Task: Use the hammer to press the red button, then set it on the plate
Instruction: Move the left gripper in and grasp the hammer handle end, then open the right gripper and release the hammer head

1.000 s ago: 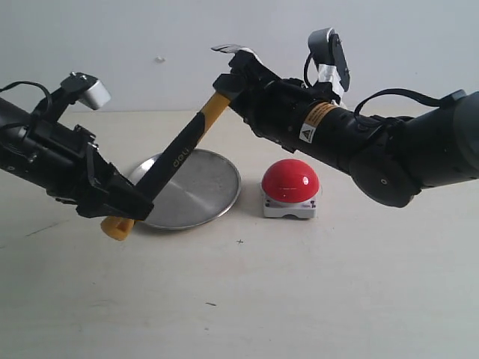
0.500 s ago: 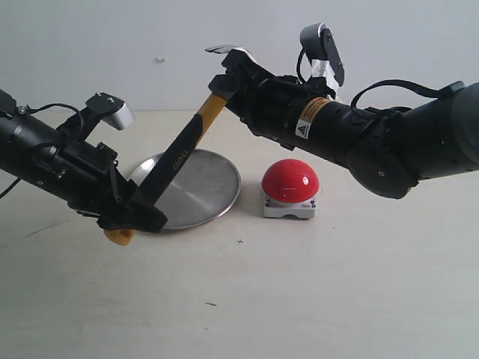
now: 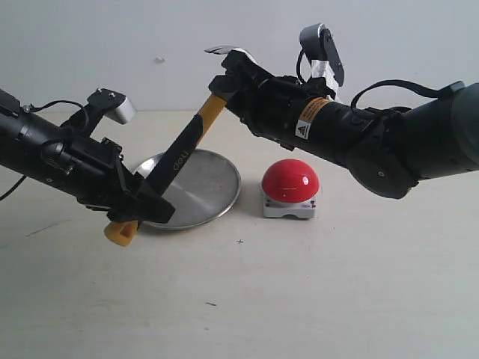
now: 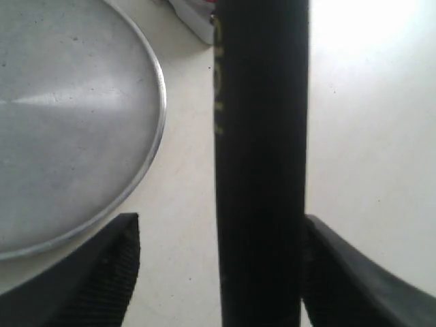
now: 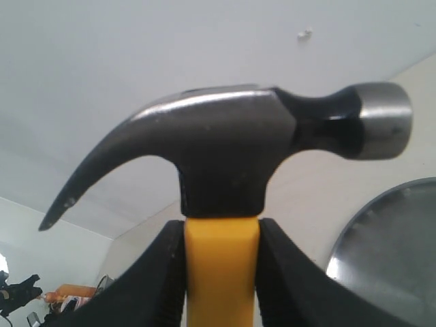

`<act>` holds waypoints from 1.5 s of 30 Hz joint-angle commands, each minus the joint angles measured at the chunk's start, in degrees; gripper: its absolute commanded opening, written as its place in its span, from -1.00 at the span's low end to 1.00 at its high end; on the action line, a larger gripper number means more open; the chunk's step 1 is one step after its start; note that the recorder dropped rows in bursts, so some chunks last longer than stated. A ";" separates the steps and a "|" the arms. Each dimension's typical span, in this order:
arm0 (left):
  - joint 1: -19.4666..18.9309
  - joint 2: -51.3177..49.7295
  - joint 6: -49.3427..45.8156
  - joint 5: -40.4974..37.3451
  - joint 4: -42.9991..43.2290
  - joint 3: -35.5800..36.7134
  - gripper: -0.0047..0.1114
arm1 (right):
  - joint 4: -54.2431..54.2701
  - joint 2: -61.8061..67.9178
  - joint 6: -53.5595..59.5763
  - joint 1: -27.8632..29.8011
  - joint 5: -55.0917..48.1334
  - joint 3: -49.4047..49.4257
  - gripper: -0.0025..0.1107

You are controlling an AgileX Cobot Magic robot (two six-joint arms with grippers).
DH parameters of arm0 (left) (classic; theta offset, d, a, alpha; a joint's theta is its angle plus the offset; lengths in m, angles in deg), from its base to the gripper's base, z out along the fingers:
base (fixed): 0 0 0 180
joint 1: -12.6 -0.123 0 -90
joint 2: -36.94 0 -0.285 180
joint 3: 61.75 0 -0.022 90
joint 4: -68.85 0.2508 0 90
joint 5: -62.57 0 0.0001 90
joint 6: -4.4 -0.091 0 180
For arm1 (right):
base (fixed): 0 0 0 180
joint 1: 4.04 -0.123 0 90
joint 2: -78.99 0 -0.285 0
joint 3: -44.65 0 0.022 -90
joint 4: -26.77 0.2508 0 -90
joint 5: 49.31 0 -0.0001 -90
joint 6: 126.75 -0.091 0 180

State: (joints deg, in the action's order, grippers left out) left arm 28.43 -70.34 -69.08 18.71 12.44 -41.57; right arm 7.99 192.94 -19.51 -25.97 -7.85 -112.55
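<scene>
The hammer [image 3: 182,152] hangs slanted above the table, its dark head [image 5: 231,150] up and its yellow looped end [image 3: 120,232] low, in front of the plate [image 3: 206,191]. My right gripper [image 3: 227,84] is shut on the yellow neck [image 5: 221,259] just under the head. My left gripper [image 3: 153,207] is open around the lower black handle [image 4: 262,163], which touches one finger while a gap separates it from the other finger [image 4: 116,259]. The red button [image 3: 290,181] sits to the right of the plate, below my right arm.
The silver plate [image 4: 68,122] lies beside the handle in the left wrist view, with the button's grey base [image 4: 194,24] beyond it. The plate's edge [image 5: 388,245] also shows in the right wrist view. A pale wall rises behind the table.
My left arm has shifted right and its gripper now sits slightly higher on the handle, showing more of the yellow end. The right gripper with the head moved slightly left, then held still.
</scene>
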 commanded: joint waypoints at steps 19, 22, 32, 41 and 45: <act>0.28 -0.19 -5.61 0.70 -1.75 -0.45 -0.92 | -0.41 -0.74 0.27 -0.04 4.12 -0.80 -0.96; 0.28 -0.19 -5.61 0.56 -1.65 -0.45 -0.92 | -0.79 -0.74 0.27 -0.04 3.90 -0.80 -0.88; 0.16 -0.09 -5.61 -0.05 -0.85 -0.45 -0.92 | -3.80 -0.74 0.15 -0.04 1.39 -0.80 -0.30; 0.16 -0.09 -5.92 0.39 -1.14 -1.53 -0.92 | -4.20 -0.74 0.28 -0.04 -3.33 -0.80 -0.14; 0.16 -0.09 -5.35 -0.84 -1.26 -3.15 -0.92 | -4.20 -0.74 1.23 -0.04 -5.00 -0.80 0.07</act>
State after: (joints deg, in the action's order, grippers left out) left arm 28.43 -70.88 -74.04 19.60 13.11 -42.99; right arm 5.00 192.94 -19.62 -25.87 -13.55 -112.76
